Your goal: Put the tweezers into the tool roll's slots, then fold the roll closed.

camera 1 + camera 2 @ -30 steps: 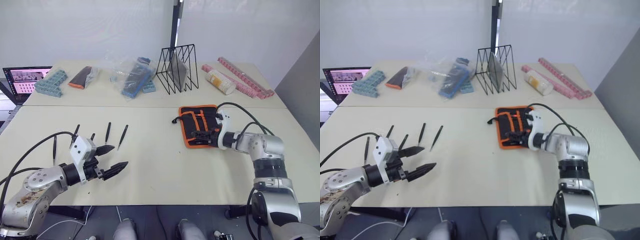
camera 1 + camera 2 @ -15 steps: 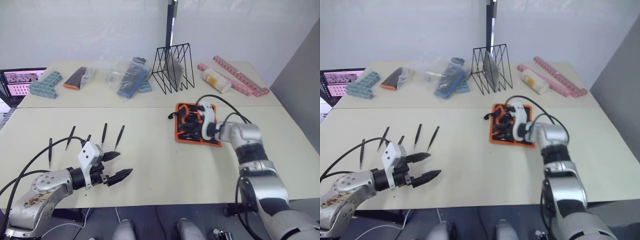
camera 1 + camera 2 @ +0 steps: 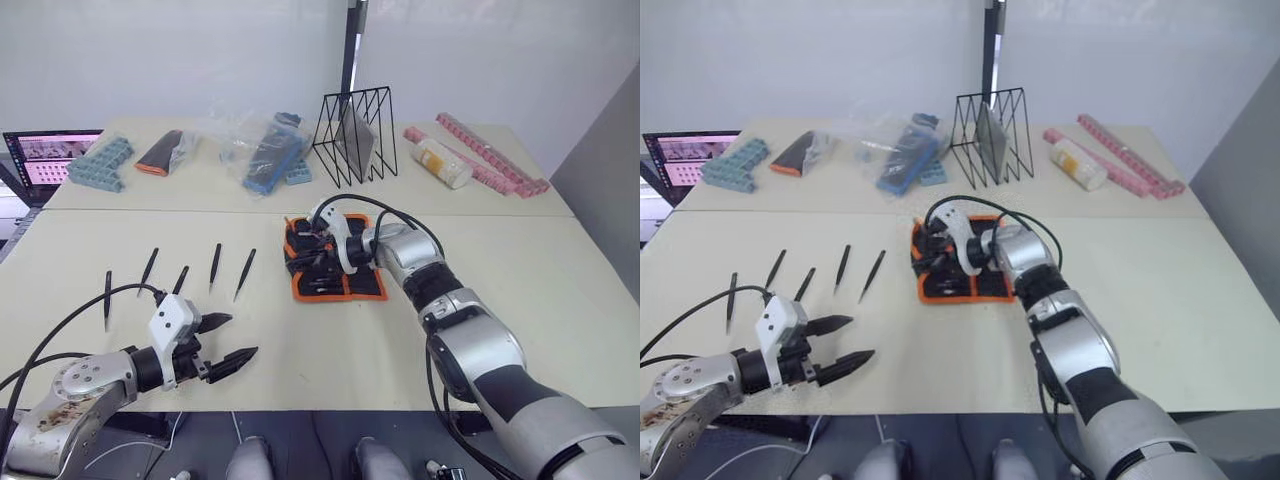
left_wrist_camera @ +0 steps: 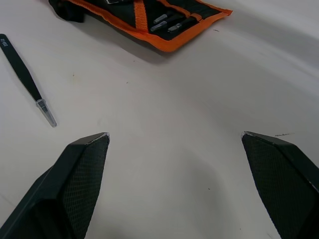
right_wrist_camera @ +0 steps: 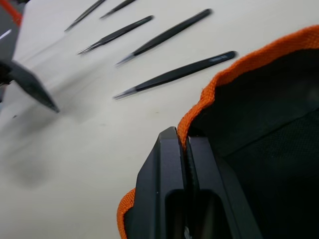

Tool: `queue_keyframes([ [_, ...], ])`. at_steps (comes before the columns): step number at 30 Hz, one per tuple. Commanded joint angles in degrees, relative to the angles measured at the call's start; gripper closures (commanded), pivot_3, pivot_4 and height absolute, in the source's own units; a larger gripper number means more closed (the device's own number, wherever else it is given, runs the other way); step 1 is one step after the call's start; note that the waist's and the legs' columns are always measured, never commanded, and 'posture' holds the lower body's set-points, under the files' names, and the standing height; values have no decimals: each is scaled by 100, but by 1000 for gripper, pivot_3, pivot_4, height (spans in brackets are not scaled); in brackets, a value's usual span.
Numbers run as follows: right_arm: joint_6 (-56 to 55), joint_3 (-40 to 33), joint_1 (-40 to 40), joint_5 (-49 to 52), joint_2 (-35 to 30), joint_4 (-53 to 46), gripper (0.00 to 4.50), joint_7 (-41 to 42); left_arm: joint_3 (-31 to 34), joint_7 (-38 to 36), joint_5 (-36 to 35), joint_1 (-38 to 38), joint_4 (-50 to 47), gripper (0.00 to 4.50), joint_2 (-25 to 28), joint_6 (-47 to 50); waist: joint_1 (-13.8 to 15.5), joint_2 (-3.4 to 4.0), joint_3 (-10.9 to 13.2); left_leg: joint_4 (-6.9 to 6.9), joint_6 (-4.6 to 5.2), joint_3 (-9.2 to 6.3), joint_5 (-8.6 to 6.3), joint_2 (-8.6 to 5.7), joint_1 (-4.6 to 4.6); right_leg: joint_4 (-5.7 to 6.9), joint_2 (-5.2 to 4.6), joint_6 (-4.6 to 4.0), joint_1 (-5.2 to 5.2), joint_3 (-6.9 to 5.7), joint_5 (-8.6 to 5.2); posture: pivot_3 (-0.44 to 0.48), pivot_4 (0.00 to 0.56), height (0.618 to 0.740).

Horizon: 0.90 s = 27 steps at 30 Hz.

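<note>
Over the past second the right gripper (image 5: 185, 149), jaws clamped on the roll's (image 3: 335, 270) orange edge, had dragged the roll leftward across the desk (image 3: 300, 340) to just right of the tweezers (image 3: 245, 272), probably easing loading. The left gripper (image 3: 232, 342), jaws apart and empty, hovered low, near the tweezers.

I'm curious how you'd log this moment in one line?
right gripper: shut on tool roll edge | left gripper: open, hovering | tweezers: on table, unslotted
</note>
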Motion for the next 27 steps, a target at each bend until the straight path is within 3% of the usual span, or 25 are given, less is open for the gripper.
queue_keyframes([
  [1,250,343,366,-21,-398,-1183,4490,626,189,-38,11,19,-190,0,74,-150,17,0,0,1,0,-1,0,0,-1,0,0,0,0,-2,0,0,150,713],
  [11,487,1049,1146,-274,-1550,-3137,4490,1162,19,-332,-4,-405,118,0,168,-155,40,0,0,2,-1,-7,1,0,-3,0,0,-2,0,-6,-1,0,150,713],
  [17,-70,1410,1455,-674,-2172,-3901,4490,1225,-194,-658,-82,-871,346,0,179,-226,77,0,0,3,-1,-7,1,-1,-3,-2,0,-3,0,-6,-2,0,150,713],
  [24,194,1304,1886,-680,-2333,-4738,4490,883,-559,-1110,172,-1523,802,0,387,-362,119,-1,0,5,-1,-7,1,-1,-3,-7,0,-2,2,-7,-2,0,150,713],
  [27,445,1251,2121,-612,-2329,-5031,4490,681,-866,-1357,624,-1994,1278,0,576,-742,125,-1,0,5,-2,-8,1,-1,-3,-9,0,-2,3,-7,-2,0,150,713],
])
